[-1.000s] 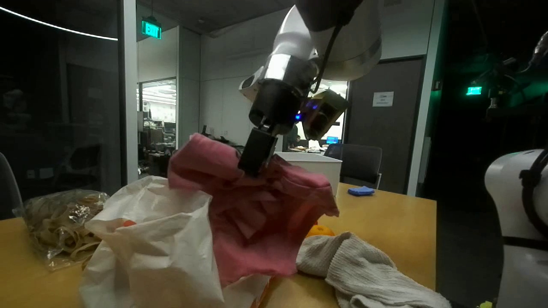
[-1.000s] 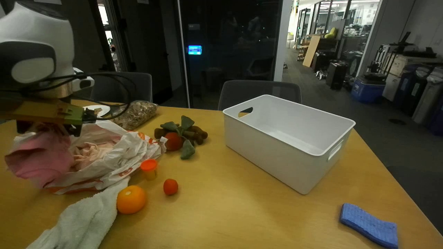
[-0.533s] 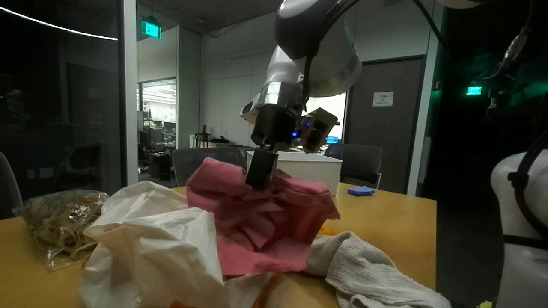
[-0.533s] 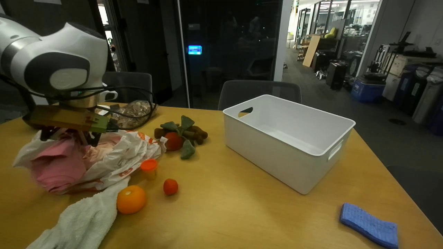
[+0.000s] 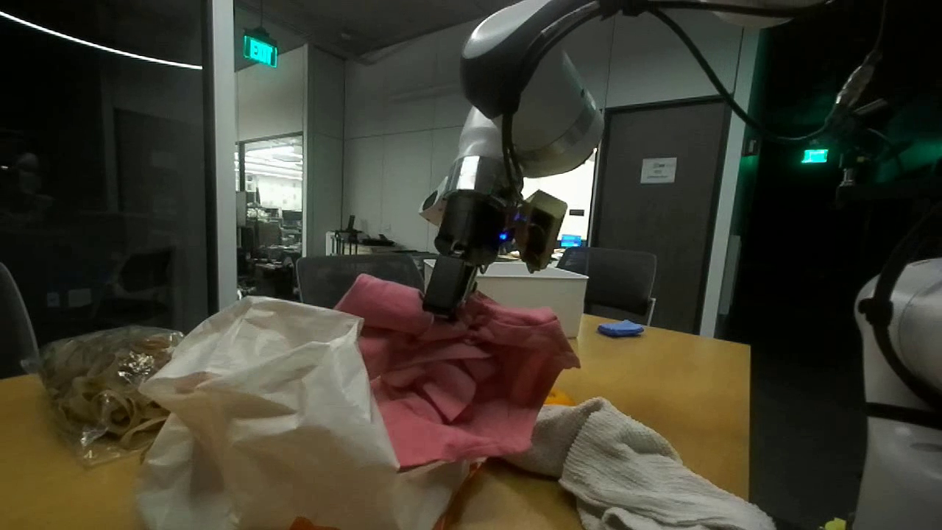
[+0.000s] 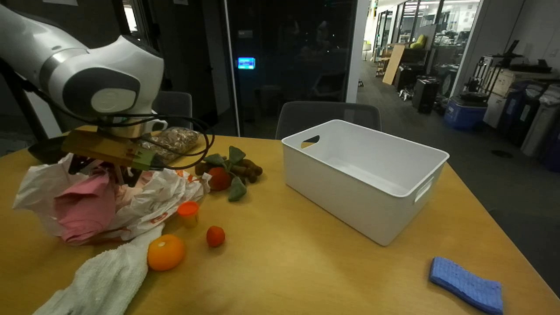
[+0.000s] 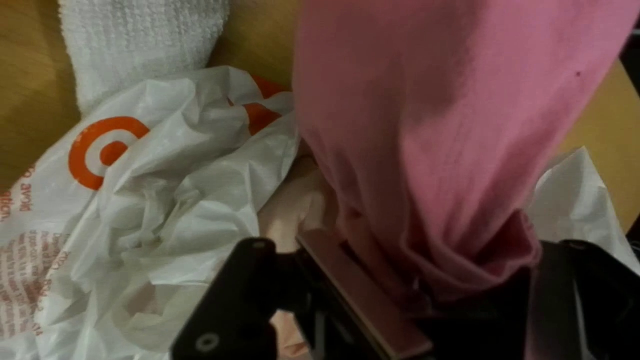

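Wooden table (image 6: 284, 280); gripper (image 5: 449, 311) tight on pink cloth (image 5: 471, 383), nearer the white box (image 6: 337, 192) than before

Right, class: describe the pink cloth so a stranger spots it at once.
On the wooden table, find the crumpled white bag. There, the pink cloth hangs from the tool. Unlike the white towel nearby, it's deep pink and gripped.
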You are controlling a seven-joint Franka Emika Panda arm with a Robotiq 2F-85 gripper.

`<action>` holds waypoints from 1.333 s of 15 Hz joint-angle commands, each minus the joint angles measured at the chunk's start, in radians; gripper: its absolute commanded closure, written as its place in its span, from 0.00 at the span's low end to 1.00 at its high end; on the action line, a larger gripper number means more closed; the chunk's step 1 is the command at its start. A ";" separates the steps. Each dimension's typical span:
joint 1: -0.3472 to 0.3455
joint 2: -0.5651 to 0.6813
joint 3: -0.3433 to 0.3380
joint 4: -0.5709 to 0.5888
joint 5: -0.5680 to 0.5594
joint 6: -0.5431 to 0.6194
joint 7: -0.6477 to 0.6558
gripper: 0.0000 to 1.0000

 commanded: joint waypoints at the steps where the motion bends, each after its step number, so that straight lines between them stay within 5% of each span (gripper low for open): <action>1: -0.031 0.052 0.056 0.033 -0.002 -0.029 0.005 0.92; 11: 0.009 0.098 0.250 0.083 -0.187 0.082 -0.012 0.93; 20: 0.027 0.187 0.284 0.169 -0.272 0.307 -0.111 0.92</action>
